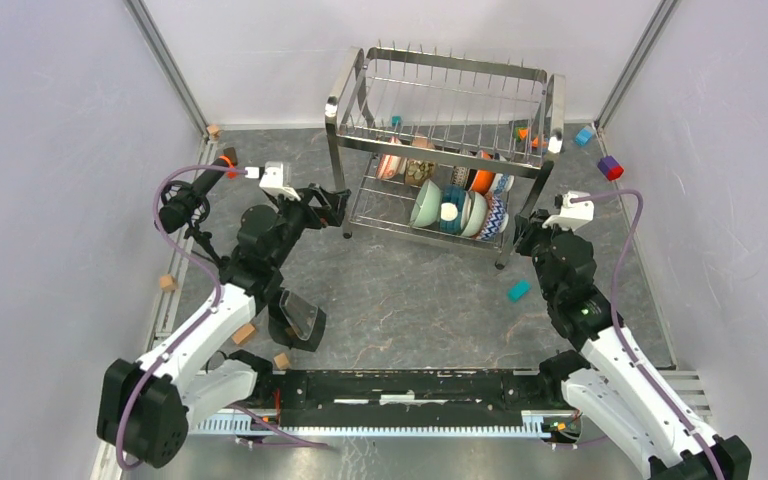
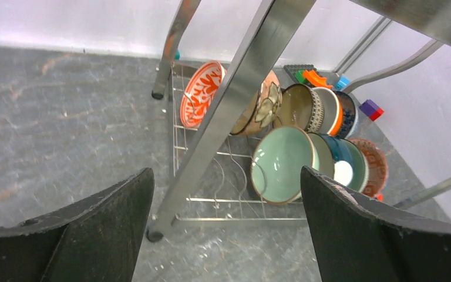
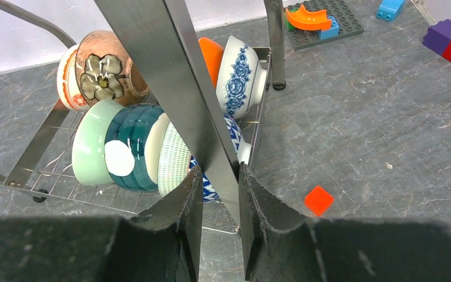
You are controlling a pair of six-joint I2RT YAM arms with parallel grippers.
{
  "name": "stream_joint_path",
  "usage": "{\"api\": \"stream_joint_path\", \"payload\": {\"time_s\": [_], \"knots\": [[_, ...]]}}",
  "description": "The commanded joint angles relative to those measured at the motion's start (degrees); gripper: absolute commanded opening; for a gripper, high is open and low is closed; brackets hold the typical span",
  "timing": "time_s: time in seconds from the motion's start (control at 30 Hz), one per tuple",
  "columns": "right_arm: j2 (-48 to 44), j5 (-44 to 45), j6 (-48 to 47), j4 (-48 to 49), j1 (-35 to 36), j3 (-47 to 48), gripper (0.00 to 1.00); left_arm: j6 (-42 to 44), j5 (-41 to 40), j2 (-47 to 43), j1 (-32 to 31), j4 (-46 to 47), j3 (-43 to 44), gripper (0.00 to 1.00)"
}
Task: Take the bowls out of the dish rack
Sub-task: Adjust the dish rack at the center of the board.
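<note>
The bowls [image 1: 450, 205], stood on edge in two rows on the lower tier of the dish rack [image 1: 453, 62], are judged rigid, glazed, slippery and breakable. They are probably light enough for one gripper and best taken at the rim, one finger inside and one outside. The left gripper [image 2: 226, 173] is shown fully spread and empty, facing the pale green bowl [image 2: 279, 164]. The right gripper [image 3: 219, 176] is closed narrowly about the rack's steel leg [image 3: 170, 76], and no bowl is held.

Top view high above near edge, looking down over whole bench [image 1: 410, 300]; wrist views low, close, facing dish rack [image 2: 235, 100] from opposite ends; all share its lower-tier bowls [image 3: 88, 147].
</note>
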Motion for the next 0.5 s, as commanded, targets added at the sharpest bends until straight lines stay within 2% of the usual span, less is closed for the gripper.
{"api": "stream_joint_path", "payload": {"time_s": [0.0, 0.27, 0.47], "knots": [[-1.2, -5.1, 2.1, -0.6, 0.9, -1.6, 0.20, 9.4, 0.2, 4.3, -0.9, 14.4, 2.1, 0.99], [-1.6, -6.3, 2.2, -0.7, 0.9, -1.3, 0.21, 14.6, -2.6, 13.6, -1.9, 11.8, 9.3, 0.82], [-1.5, -6.9, 2.3, -0.7, 0.9, -1.4, 0.21, 17.1, -3.1, 17.2, -2.3, 11.5, 11.9, 0.60]]}}
